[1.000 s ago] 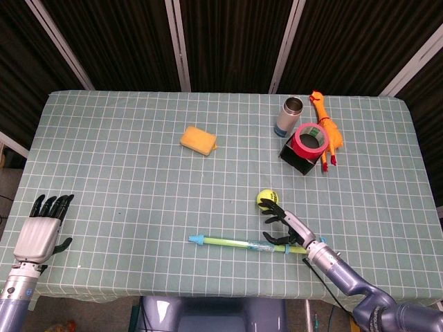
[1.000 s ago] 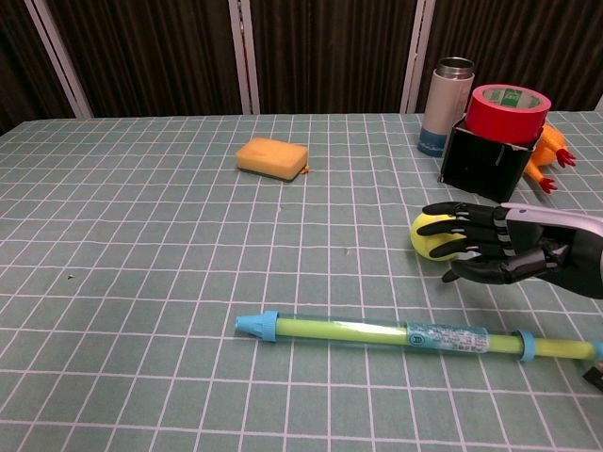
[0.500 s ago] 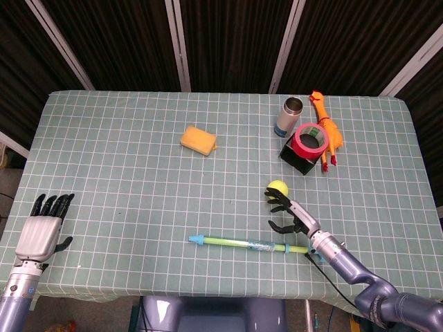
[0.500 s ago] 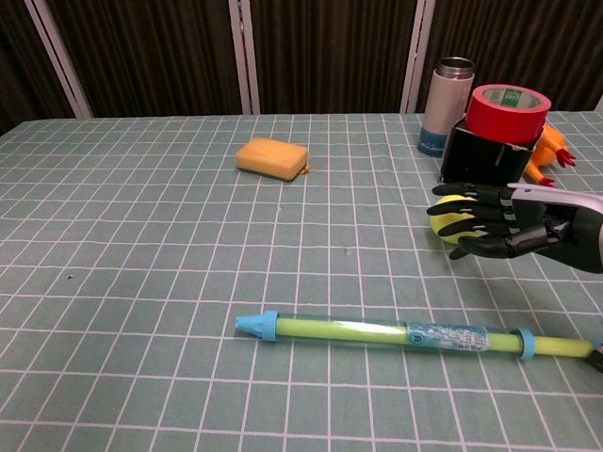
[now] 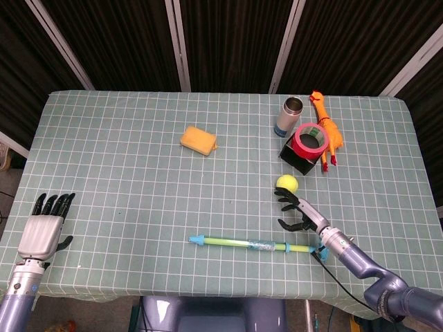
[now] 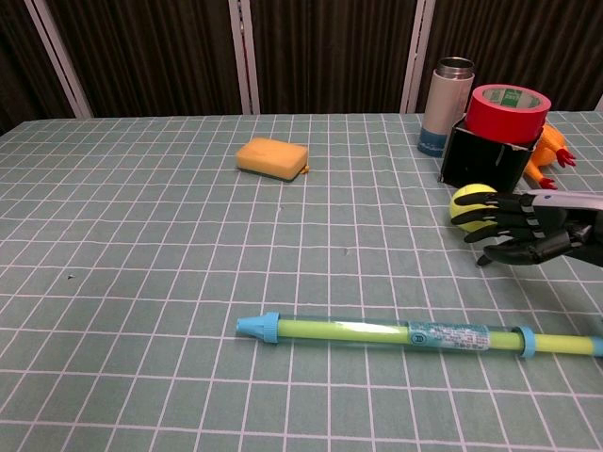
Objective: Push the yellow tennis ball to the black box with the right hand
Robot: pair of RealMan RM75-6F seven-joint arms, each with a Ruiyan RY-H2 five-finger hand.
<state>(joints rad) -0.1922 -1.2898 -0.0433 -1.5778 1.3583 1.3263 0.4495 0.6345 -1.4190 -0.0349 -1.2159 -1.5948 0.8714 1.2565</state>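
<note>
The yellow tennis ball (image 5: 286,184) (image 6: 471,204) lies on the checked cloth, a short way in front of the black box (image 5: 299,156) (image 6: 484,161). A red tape roll (image 5: 311,138) (image 6: 508,111) sits on top of that box. My right hand (image 5: 297,209) (image 6: 524,227) is just behind the ball on the near side, fingers spread and stretched toward it, fingertips at or touching the ball, holding nothing. My left hand (image 5: 46,227) rests open at the table's near left corner, seen only in the head view.
A long green and blue pen-like tube (image 5: 249,243) (image 6: 405,334) lies across the near table, just below my right hand. A steel bottle (image 5: 289,115) (image 6: 447,92) and an orange rubber chicken (image 5: 325,127) stand by the box. A yellow sponge (image 5: 198,140) (image 6: 272,156) lies mid-table.
The ball has rolled up and to the right, from beside the tube toward the black box. My right hand followed behind it, fingers still spread. The left hand stayed put.
</note>
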